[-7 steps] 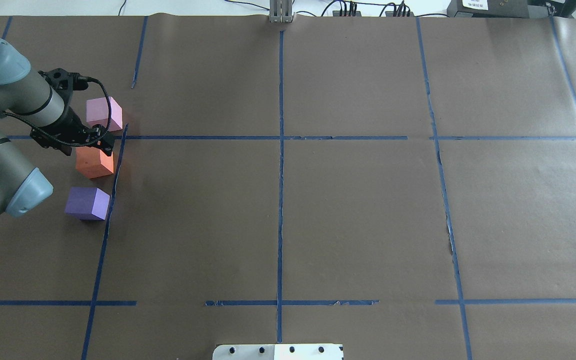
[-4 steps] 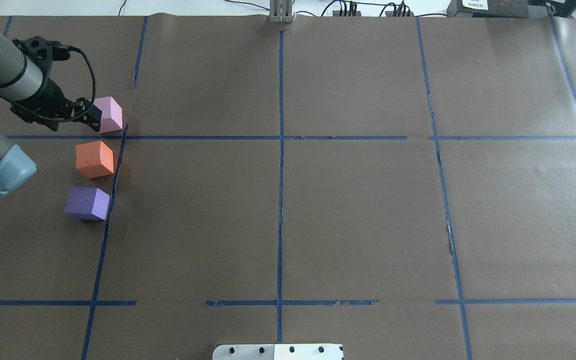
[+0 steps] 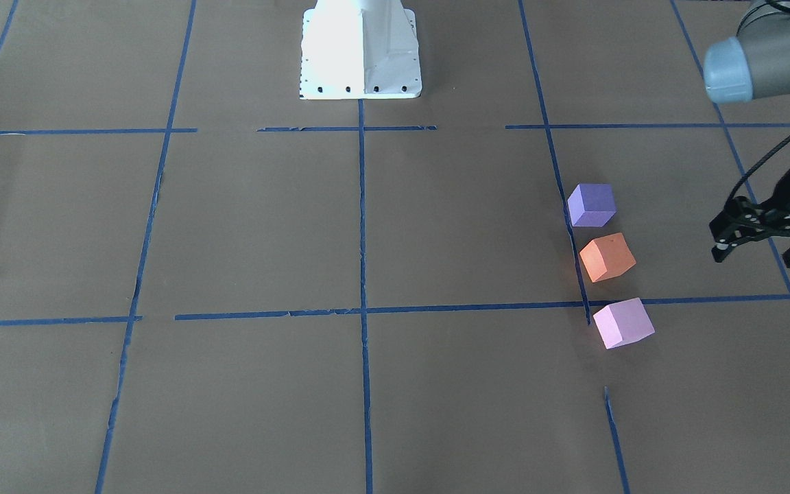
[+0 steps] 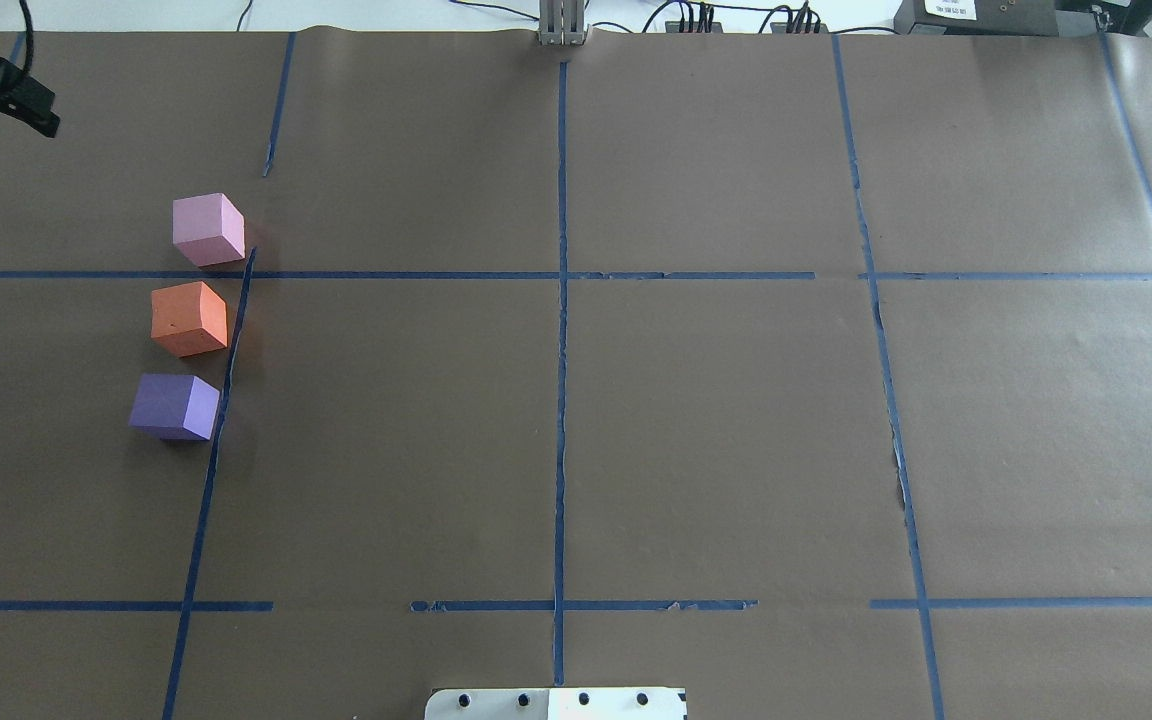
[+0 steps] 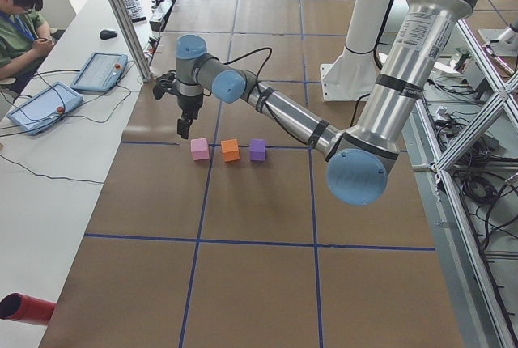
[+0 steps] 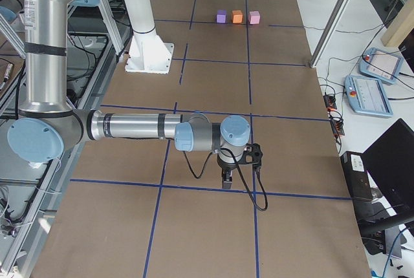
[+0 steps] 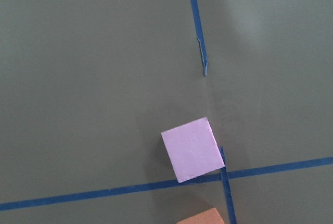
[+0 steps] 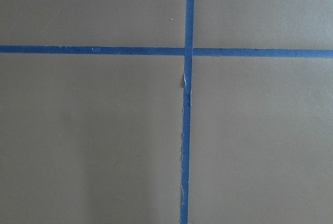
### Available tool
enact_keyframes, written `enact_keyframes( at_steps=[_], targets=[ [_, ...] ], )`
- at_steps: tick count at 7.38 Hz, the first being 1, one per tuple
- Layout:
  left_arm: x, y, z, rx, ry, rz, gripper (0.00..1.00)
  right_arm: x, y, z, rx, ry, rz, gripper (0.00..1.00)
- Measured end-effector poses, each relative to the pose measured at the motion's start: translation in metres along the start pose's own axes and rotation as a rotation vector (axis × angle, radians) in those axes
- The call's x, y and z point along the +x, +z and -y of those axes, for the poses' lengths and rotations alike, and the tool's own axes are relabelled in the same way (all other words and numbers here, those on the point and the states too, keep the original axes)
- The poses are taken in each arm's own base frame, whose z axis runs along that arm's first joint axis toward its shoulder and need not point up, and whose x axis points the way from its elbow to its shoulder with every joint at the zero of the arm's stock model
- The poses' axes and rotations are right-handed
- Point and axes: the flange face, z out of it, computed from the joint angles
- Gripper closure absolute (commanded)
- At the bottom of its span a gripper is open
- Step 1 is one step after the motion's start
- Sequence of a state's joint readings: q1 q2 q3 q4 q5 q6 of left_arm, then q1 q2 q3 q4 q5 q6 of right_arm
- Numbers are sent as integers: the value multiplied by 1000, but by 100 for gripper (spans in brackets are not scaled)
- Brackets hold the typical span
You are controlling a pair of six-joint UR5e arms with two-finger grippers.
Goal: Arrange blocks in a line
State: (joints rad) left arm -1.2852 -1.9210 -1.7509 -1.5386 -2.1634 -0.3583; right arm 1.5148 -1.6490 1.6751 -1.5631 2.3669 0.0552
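Three foam cubes stand in a row beside a blue tape line on the brown paper: the pale pink block (image 4: 207, 229), the orange block (image 4: 189, 318) and the purple block (image 4: 174, 406). They also show in the front view as pink (image 3: 623, 322), orange (image 3: 607, 256) and purple (image 3: 592, 204). My left gripper (image 3: 757, 255) is open and empty, raised and off to the side of the row. Only its edge shows in the overhead view (image 4: 11, 100). The left wrist view looks down on the pink block (image 7: 192, 149). My right gripper (image 6: 228, 178) hovers far from the blocks; I cannot tell whether it is open.
The white robot base plate (image 3: 359, 51) sits at the table's middle edge. Blue tape lines (image 4: 561, 330) divide the paper into squares. An aluminium post (image 4: 563, 25) stands at the far edge. An operator (image 5: 20, 8) with tablets sits beside the table.
My left gripper has withdrawn from over the orange block, past the pink block, to the far left corner. All three blocks have stayed in place.
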Motion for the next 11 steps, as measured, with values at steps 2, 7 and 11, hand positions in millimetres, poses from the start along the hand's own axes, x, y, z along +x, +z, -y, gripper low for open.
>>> enact_keyframes(
  at_steps=[2, 7, 11],
  targets=[
    [-84, -16, -19, -40, 35, 48, 0, 0, 0, 0, 0, 0, 0, 0],
    [-241, 49, -166, -234, -103, -71, 0, 0, 0, 0, 0, 1, 0, 0],
    [-250, 60, -181, -254, -115, -77, 0, 0, 0, 0, 1, 0, 0, 0]
  ],
)
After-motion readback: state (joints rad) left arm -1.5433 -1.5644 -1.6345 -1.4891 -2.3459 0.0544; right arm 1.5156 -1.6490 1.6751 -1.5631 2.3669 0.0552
